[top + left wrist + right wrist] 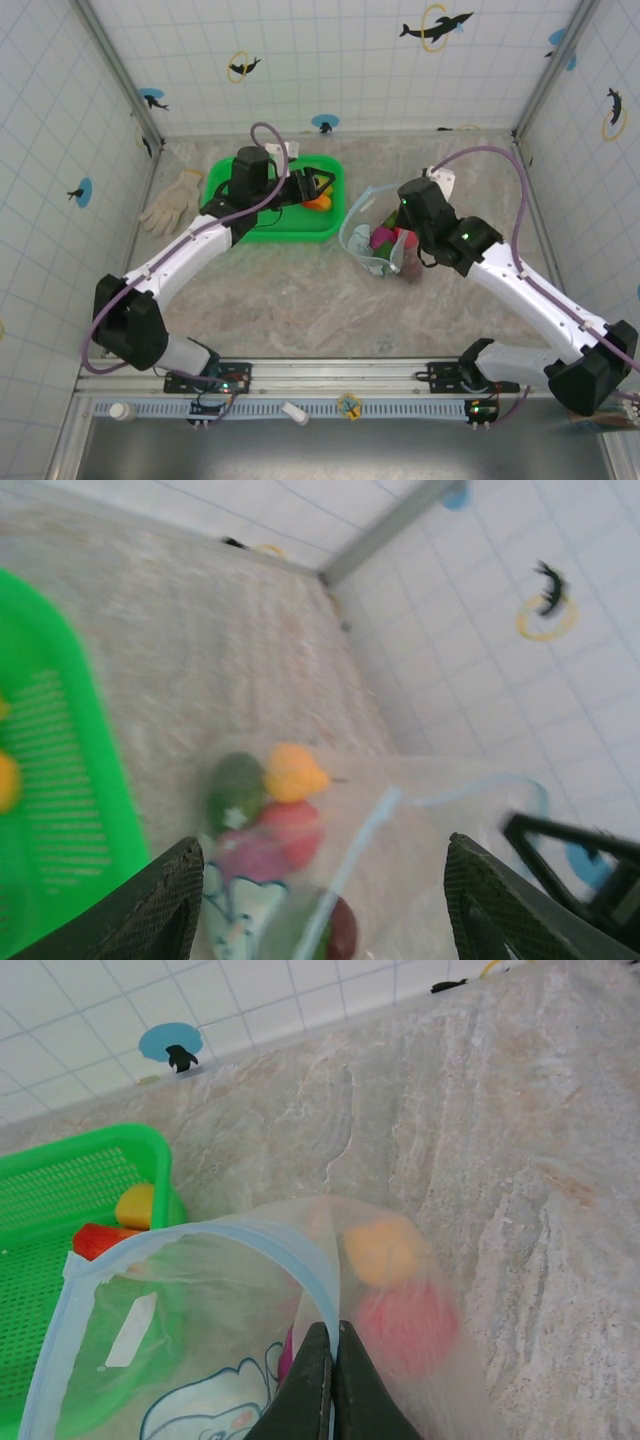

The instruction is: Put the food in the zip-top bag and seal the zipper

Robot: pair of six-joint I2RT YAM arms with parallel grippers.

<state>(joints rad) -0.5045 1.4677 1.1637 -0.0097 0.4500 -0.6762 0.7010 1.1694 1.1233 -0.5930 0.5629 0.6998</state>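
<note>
The zip-top bag [372, 236] is sat open on the desk [300, 290] just right of the green basket [290, 225], and most of the food [270, 815] can be seen bunched inside it: green, orange, red, magenta and maroon pieces. Its zipper [305, 1260] is pinched at the rim by the right gripper [328, 1360], jaws clamped tight on the blue strip. The left gripper [318, 185] is moving fast over the basket's right end, jaws spread wide with nothing in them, while a yellow piece [135, 1205] and a red piece [98, 1240] are lying in the basket.
</note>
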